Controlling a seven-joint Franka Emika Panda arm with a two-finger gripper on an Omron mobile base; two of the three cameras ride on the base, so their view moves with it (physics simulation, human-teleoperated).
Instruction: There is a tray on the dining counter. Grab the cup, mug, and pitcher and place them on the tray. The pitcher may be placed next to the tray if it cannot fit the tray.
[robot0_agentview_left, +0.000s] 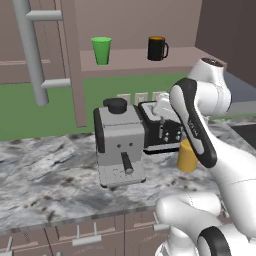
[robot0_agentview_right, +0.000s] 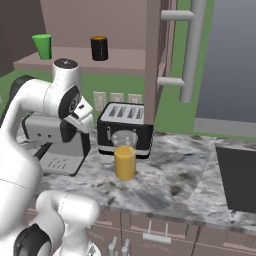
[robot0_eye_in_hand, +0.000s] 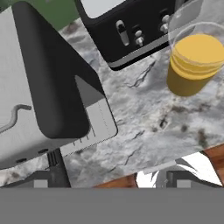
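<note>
Cup (robot0_agentview_left: 101, 50): you'll find the green tumbler at the left of the wall shelf (robot0_agentview_left: 180, 56), upright, well above the marbled countertop (robot0_agentview_left: 55, 170).
Mug (robot0_agentview_left: 157, 48): black with an orange inside, further right on the same shelf, handle to the right in the left base view.
Coffee machine (robot0_agentview_left: 119, 145): grey and black, on the countertop just left of the toaster (robot0_agentview_right: 124, 129).
Toaster: black, four slots, against the wall behind the pitcher.
Pitcher (robot0_agentview_right: 125, 156): your nearest task thing; a clear vessel filled yellow-orange, upright on the countertop just in front of the toaster.
Gripper (robot0_eye_in_hand: 116, 180): jaws spread wide with nothing between them, above the countertop between the coffee machine and the pitcher, touching neither.
Risk, pitcher: it sits off to the right of the hand, not between the tips; if you close from here I judge you'd catch air or nudge it over.
Risk, neighbours: toaster and coffee machine crowd the approach, so a wide swing could clip either.
Risk, shelf: cup and mug stand high; a reach past the post (robot0_agentview_left: 32, 50) could knock them down.
Hidden: the tray and dining counter are out of frame, so you cannot judge room for the pitcher.
Hard to make out: the arm covers part of the pitcher in the left base view; the clear upper wall is faint, so its rim height is uncertain.
</note>
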